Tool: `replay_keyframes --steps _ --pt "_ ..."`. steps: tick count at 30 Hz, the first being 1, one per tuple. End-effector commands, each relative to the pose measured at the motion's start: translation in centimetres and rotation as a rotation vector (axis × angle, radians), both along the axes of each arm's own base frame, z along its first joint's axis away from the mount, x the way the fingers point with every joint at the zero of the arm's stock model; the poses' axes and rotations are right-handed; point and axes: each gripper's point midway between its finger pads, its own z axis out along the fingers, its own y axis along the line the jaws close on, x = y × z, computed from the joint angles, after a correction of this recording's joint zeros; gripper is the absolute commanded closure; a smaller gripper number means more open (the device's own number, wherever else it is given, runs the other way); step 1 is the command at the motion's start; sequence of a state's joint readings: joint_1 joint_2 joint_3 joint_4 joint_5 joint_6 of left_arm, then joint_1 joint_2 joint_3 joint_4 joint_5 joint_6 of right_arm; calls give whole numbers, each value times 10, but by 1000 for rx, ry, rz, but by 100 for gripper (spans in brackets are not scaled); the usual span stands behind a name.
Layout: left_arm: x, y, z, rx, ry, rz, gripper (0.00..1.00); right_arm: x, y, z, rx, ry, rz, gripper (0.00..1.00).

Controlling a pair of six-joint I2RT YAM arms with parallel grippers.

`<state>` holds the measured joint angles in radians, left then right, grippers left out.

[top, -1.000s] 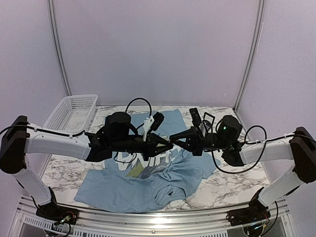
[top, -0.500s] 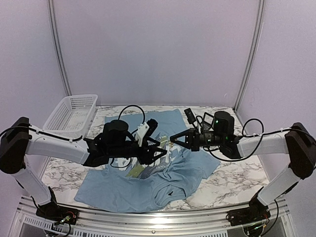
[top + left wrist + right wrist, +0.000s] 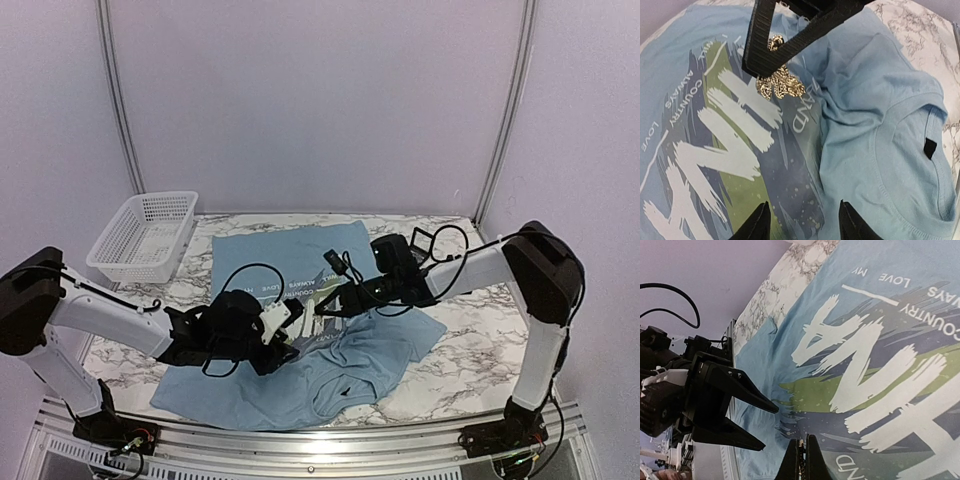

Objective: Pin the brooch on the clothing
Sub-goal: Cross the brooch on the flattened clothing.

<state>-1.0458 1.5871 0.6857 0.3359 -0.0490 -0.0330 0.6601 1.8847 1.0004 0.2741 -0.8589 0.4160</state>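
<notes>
The light blue T-shirt (image 3: pixel 290 375) lies spread on the marble table, its white lettering and green and dark strokes in the middle. It also shows in the left wrist view (image 3: pixel 880 130) and the right wrist view (image 3: pixel 765 350). My right gripper (image 3: pixel 322 306) is shut on the small gold brooch (image 3: pixel 780 86) and holds it just over the print; in its own view (image 3: pixel 802 441) only a thin gold edge shows between the fingers. My left gripper (image 3: pixel 804 216) is open and empty, low over the print near the collar, facing the right one (image 3: pixel 288 336).
A white mesh basket (image 3: pixel 145 235) stands at the back left. A small dark square case (image 3: pixel 422 239) lies at the back right by the shirt. The shirt's collar (image 3: pixel 920 165) is rumpled toward the near edge. Cables hang off both wrists.
Both arms have dropped from above the shirt to just over it. The left gripper moved nearer and lower; the right gripper moved left and down with the brooch.
</notes>
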Motion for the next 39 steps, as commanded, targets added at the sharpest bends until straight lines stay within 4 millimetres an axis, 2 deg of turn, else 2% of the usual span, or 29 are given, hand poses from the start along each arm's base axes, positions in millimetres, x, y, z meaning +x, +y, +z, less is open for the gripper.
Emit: replay_keyframes --steps 1,3,7,16,23,27,30,32,37,39 --pt "-4 18 -18 95 -11 14 50 -12 22 -8 -24 60 62 100" --pt "-6 24 -24 138 -40 -15 49 -16 31 -15 -41 84 89 100" --pt "4 36 -33 246 -134 -23 51 -26 46 -30 -75 126 133 100" --pt "-24 32 -53 258 -66 -196 53 -35 61 -46 -97 216 152 100" --pt "-27 28 -59 267 -60 -245 54 -41 70 -43 -94 231 181 100" --pt "-32 26 -48 222 -49 -265 54 -39 71 -35 -98 209 179 100" --pt "-41 24 -39 175 -34 -308 49 -39 72 -24 -85 200 188 100" --pt "-48 25 -40 162 -17 -340 47 -40 72 -24 -91 200 190 100" --pt "-44 30 -52 197 -4 -326 46 -42 71 -34 -109 223 184 100" --pt "-31 31 -56 235 -32 -276 47 -43 72 -35 -110 226 186 100"
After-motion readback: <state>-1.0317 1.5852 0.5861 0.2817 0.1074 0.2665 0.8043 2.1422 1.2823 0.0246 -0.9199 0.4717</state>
